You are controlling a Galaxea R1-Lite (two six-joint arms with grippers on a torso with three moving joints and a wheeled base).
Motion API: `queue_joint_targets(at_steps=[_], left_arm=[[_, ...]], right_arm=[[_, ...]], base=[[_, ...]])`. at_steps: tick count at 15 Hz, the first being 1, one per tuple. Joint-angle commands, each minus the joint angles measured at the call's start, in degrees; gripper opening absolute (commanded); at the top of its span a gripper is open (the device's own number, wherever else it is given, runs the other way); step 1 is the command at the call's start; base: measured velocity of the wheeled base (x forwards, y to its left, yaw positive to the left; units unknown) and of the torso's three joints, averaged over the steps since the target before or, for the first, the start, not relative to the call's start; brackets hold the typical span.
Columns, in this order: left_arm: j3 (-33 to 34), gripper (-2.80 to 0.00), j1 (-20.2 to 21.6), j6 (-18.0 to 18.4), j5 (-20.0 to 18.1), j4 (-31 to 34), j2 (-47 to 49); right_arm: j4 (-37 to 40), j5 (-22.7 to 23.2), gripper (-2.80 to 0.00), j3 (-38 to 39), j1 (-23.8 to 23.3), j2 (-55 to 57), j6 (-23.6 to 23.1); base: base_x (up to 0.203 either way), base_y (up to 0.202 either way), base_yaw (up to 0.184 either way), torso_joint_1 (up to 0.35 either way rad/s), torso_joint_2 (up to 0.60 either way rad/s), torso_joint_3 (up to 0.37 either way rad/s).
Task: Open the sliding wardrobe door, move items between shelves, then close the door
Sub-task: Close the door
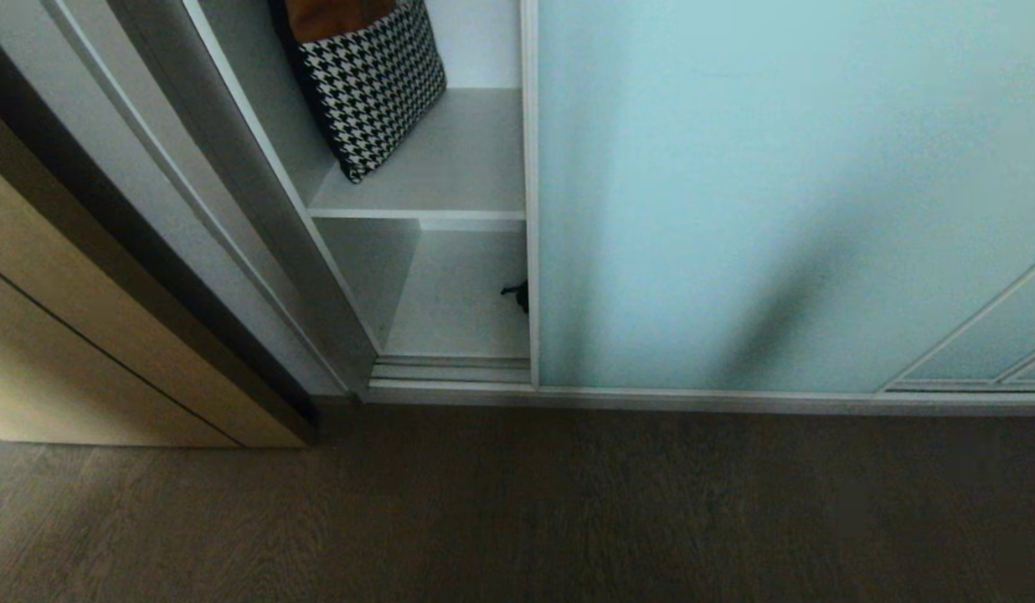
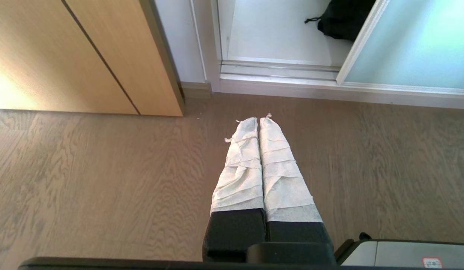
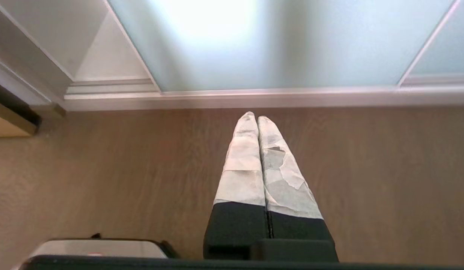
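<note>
Below, right gripper [image 3: 253,117] pressed together above floor [image 3: 104,180], left gripper [image 2: 259,120] likewise

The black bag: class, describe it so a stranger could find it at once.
Start at the frosted blue-green sliding door and follow its left edge down to the bottom shelf. The black bag lies there, half hidden behind the door. Unlike the houndstooth cushion on the shelf above, it is plain black with a small strap.

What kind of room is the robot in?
Probably a bedroom at home. There is a built-in wardrobe with a frosted pale blue-green sliding glass door, white-grey shelves holding a black-and-white houndstooth cushion, and a brown wood-grain floor.
</note>
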Motion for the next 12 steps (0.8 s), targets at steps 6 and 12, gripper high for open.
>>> queue_joint_targets(at_steps=[6, 12], left_arm=[[0.01, -2.8, 0.02, -0.04, 0.0, -0.02, 0.08], [0.01, -2.8, 0.02, -0.04, 0.0, -0.02, 0.08]], right_arm=[[3.32, 0.07, -2.8, 0.35, 0.09, 0.22, -15.79], [3.49, 0.02, -2.8, 0.34, 0.06, 0.13, -13.43]], base=[[0.0, 0.0, 0.0, 0.0, 0.0, 0.0], [0.0, 0.0, 0.0, 0.0, 0.0, 0.0]])
